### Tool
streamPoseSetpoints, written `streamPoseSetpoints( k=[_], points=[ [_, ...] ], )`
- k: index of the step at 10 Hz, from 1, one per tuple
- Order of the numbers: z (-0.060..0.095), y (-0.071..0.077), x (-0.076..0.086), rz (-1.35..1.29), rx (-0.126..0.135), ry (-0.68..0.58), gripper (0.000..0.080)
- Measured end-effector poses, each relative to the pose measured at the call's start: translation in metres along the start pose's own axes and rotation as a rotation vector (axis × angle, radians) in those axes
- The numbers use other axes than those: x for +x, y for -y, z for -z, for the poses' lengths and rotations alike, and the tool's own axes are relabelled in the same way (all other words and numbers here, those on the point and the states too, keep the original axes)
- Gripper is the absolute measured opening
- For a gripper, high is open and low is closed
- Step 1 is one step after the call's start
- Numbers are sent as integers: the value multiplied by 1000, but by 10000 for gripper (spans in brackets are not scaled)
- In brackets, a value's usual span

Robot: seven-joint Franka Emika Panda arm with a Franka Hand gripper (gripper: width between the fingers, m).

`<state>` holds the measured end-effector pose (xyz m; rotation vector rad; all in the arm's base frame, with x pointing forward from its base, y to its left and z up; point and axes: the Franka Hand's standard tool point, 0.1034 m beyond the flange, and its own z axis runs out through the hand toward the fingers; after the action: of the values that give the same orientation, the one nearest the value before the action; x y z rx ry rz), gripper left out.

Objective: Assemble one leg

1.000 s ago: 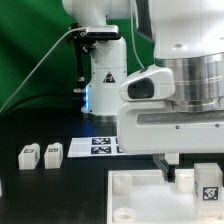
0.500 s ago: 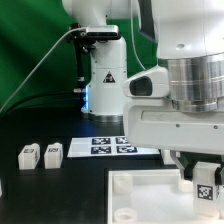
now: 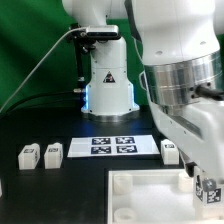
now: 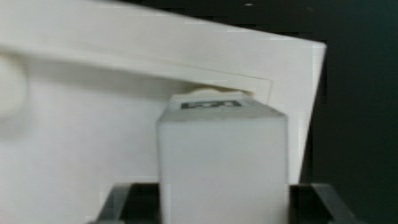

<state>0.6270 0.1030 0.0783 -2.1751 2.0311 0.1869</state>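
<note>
Your gripper (image 4: pixel 222 205) is clamped on the leg (image 4: pixel 222 140), which hangs above the white tray (image 3: pixel 138 195) near its edge. Expect it light, stiff and smooth (likely slippery), so pinch its opposite flat sides mid-body.

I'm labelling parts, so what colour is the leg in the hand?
White leg with a black-and-white tag; the wrist view shows it best.

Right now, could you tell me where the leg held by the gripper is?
In the exterior view the leg is at the far right, clamped in the gripper over the right side of the white tray.
</note>
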Motion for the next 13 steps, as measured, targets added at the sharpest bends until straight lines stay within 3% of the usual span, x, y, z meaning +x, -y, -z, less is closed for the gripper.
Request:
streamPoseSetpoints(
  k=[2,4,5,6,9,13],
  points=[
    [0,-1,-2,-167,17,6,291],
    [-2,-2,-3,-56,9,-1,296],
    [-4,-1,-8,58,-14,-26,514],
    [-2,4,-16,196,-12,-35,607],
    [-2,4,-15,519,-19,-41,642],
    [-4,5,-9,1239,-58,-74,649]
  ],
)
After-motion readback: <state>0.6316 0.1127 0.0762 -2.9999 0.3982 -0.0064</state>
